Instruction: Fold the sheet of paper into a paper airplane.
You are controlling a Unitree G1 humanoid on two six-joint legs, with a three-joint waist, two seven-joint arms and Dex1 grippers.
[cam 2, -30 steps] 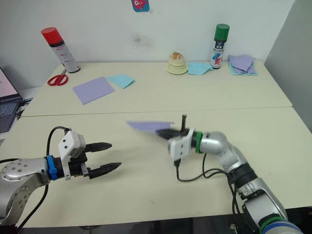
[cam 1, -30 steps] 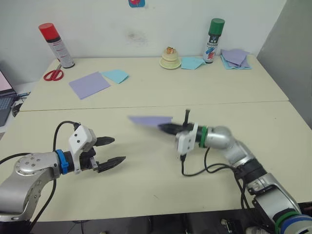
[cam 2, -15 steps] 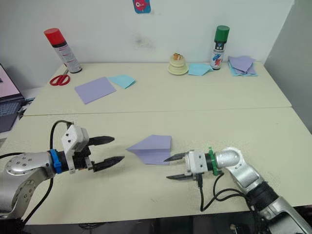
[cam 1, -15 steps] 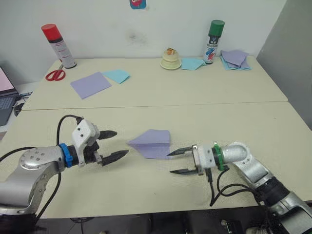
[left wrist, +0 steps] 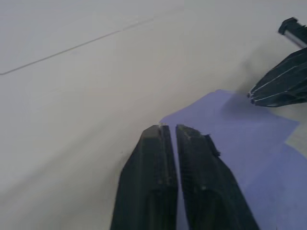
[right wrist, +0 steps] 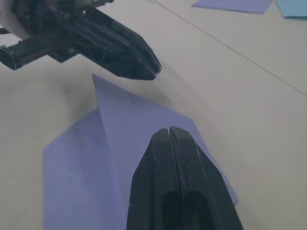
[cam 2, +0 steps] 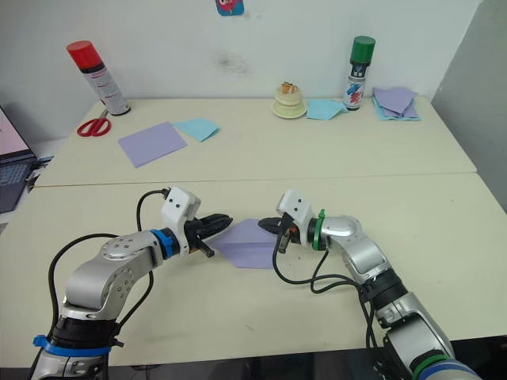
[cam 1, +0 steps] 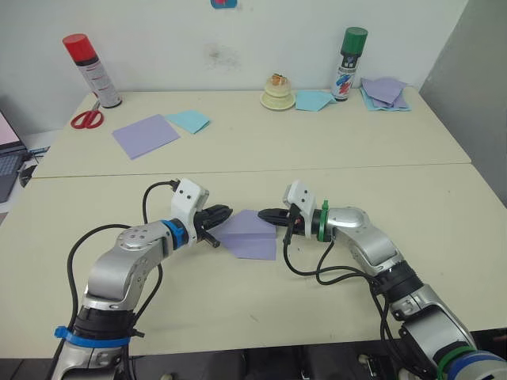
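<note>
Paper airplane (cam 1: pixel 249 233) at frame centre, flat on table (cam 1: pixel 238 309), long axis left-right. Left gripper (cam 1: pixel 223 214) clenched at nose, right gripper (cam 1: pixel 264 214) clenched at tail; both equally near, pinch on paper unclear.

No lettering on the spray cans (cam 1: pixel 348 63) or elsewhere can be read.

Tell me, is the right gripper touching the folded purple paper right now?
Not touching. In the right wrist view the right gripper is shut with its tips just above the flat panel beside the ridge of the paper airplane, a small gap between them.
</note>
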